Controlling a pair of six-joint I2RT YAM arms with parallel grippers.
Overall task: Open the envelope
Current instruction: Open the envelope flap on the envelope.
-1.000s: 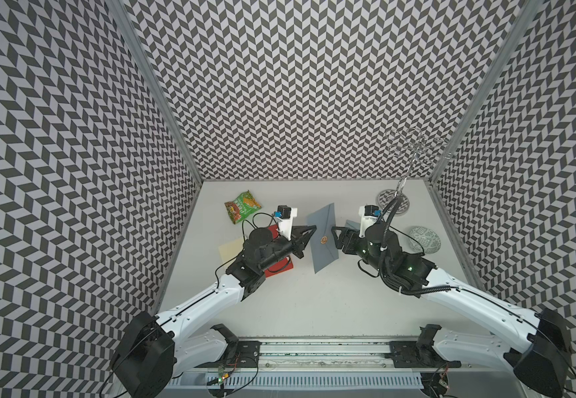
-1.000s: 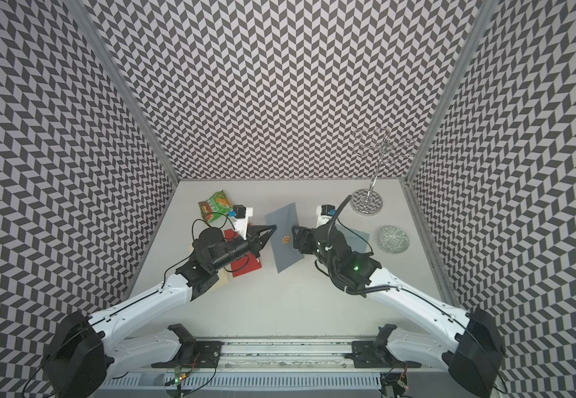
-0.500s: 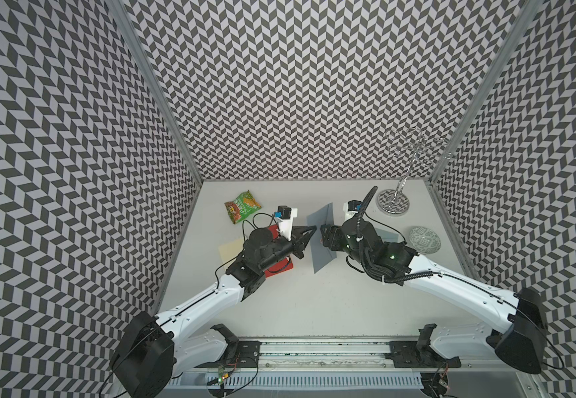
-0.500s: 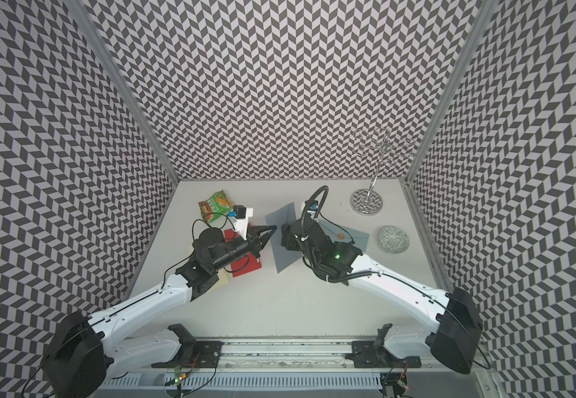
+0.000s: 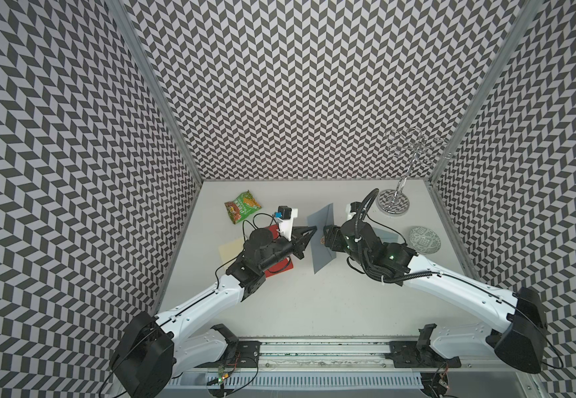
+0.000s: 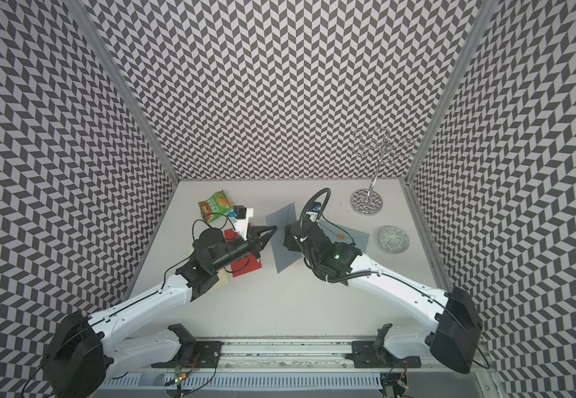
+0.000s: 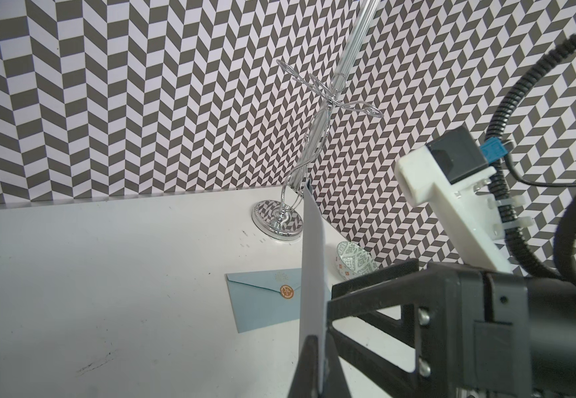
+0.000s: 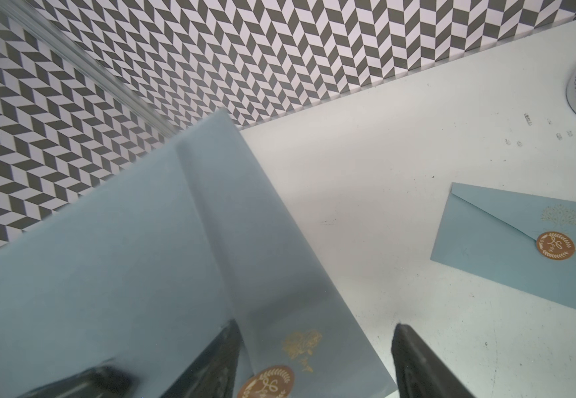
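Blue-grey paper envelope [image 5: 320,262] stands upright between the arms, one edge pinched in my closed left gripper [image 5: 313,229]. My right gripper [image 8: 316,327] gapes empty astride the flap; I'd catch its lip beside the round brown seal sticker [image 8: 266,382] and peel slowly.

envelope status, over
Left gripper shut on blue envelope, held upright. Right gripper open, sticker seal between jaws. Flap sealed. Second envelope flat on table, clear.
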